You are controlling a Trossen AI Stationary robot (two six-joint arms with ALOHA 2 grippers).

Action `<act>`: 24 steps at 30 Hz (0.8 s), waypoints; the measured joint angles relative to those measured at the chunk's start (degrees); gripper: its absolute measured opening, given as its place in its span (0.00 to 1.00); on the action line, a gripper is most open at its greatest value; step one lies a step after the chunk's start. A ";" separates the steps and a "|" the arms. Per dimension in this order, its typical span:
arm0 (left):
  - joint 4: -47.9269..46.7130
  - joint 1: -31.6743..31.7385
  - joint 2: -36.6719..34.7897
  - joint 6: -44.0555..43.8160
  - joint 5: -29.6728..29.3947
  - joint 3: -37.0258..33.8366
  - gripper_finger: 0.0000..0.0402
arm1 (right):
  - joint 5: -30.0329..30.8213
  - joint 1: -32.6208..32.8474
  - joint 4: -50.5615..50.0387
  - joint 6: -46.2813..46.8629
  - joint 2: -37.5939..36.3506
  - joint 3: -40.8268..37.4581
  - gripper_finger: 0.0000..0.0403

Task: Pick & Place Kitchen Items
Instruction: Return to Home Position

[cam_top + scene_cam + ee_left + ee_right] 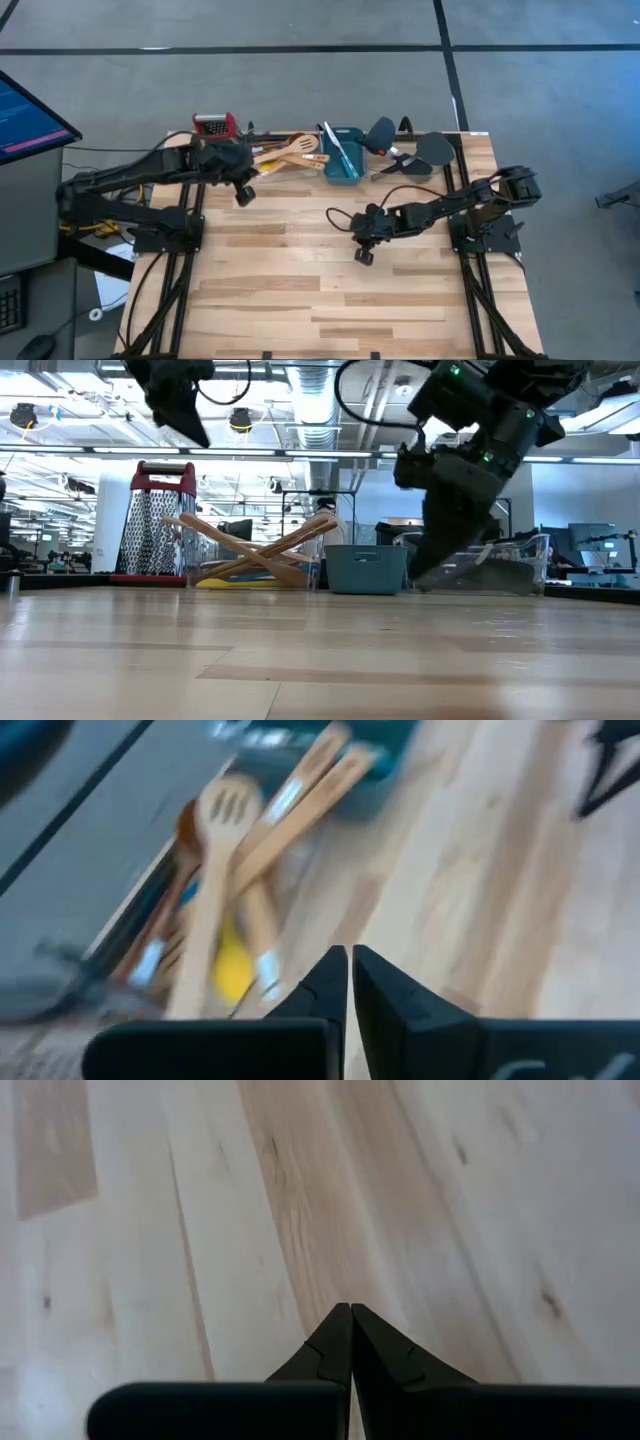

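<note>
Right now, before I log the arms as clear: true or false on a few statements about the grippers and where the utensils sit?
1. The left gripper has its fingers shut with nothing between them. True.
2. The right gripper holds a black spatula. False: its fingers are shut and empty, above bare boards of the pale wooden table.
3. The pale wooden spoons and slotted spatulas lie piled beside the teal rectangular plastic tub, on the left arm's side of it. True.
4. The metal box grater with the red top lies flat at the middle of the table. False: it stands upright at the far edge, beyond the wooden utensils from the tub.
</note>
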 joint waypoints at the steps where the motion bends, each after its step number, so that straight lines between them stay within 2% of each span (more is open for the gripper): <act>1: 1.82 -1.46 0.08 -0.20 0.02 -0.46 0.01 | -0.01 -0.14 0.13 0.00 -0.56 0.00 0.00; 8: 20.71 -11.77 0.17 3.01 0.30 -5.81 0.00 | 1.06 -1.61 0.84 -2.88 -7.40 0.00 0.00; 15: 22.17 -18.24 -0.12 4.62 0.35 -6.16 0.00 | 7.23 -2.13 4.07 -10.51 -17.01 0.00 0.00; 21: 23.80 -21.96 -0.89 8.29 -1.37 -6.16 0.00 | 7.69 -2.13 4.67 -17.67 -25.46 0.00 0.00; 24: 26.40 -22.62 -1.49 12.07 1.46 -6.46 0.00 | 6.67 -2.13 4.71 -21.18 -28.64 0.00 0.00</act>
